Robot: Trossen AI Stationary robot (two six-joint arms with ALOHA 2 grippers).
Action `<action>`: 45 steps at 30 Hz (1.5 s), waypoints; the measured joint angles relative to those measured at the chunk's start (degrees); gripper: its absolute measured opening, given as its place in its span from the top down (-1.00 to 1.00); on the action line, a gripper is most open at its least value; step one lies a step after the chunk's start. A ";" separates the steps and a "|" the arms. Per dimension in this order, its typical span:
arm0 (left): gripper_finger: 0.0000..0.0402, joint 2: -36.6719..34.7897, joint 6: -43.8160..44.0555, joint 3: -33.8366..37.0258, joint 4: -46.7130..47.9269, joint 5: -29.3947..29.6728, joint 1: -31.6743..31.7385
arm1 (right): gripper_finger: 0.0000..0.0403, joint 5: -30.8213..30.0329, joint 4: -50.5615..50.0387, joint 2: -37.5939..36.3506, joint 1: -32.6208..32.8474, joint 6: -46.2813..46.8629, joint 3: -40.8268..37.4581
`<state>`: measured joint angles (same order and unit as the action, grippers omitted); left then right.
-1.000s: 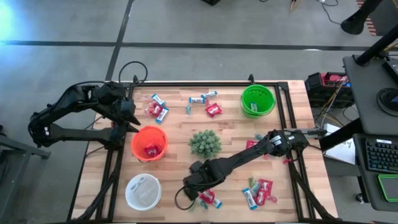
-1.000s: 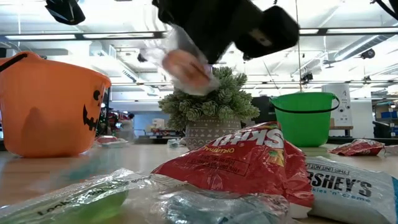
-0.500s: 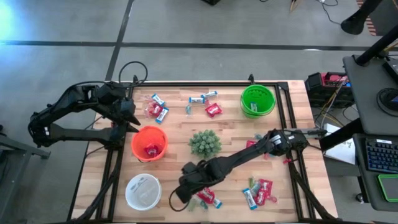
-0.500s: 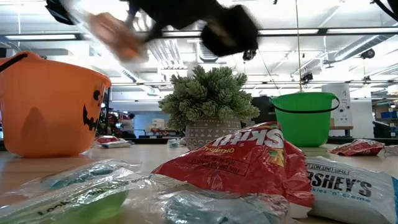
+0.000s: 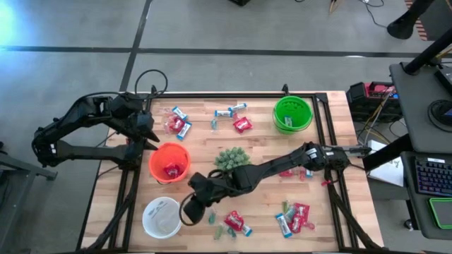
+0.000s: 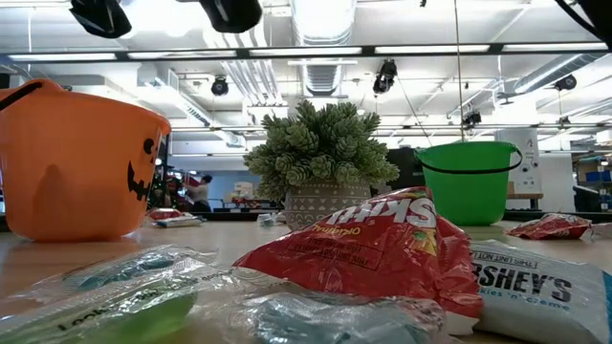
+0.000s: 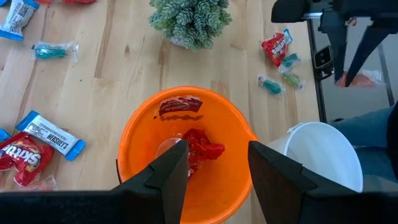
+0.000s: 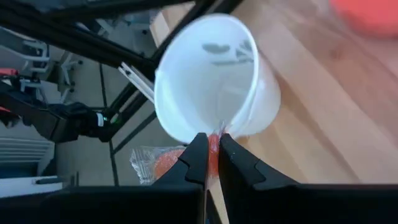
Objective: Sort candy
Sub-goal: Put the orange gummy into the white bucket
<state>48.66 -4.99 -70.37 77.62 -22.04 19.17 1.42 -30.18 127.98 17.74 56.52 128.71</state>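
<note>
Wood desk (image 5: 261,144); right gripper (image 8: 211,163) fingers clamped on candy (image 8: 213,146) by white bowl (image 5: 162,216); left gripper (image 7: 214,171) fingers apart above orange bowl (image 5: 169,162).

Orange bowl (image 5: 169,163), white bowl (image 5: 162,216), green bowl (image 5: 292,113), spiky plant (image 5: 233,159).

You look straight down on the table (image 5: 261,144) from high; the low camera sits close behind the candy (image 6: 373,253), sharing the plant (image 5: 233,161).
</note>
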 joint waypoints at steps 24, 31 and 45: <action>0.25 0.00 2.20 0.00 -8.01 -2.69 0.01 | 0.91 4.55 20.80 5.31 -2.11 -2.82 0.28; 0.25 0.00 2.97 0.00 -8.08 -2.71 0.01 | 0.91 6.76 24.07 6.05 -2.40 -5.12 0.32; 0.25 0.22 2.99 -5.47 -8.59 -3.01 0.01 | 0.91 9.08 33.93 9.32 -3.45 -6.25 0.24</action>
<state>48.88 -2.00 -75.84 69.03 -25.05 19.17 10.50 3.75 137.31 14.29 50.27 128.96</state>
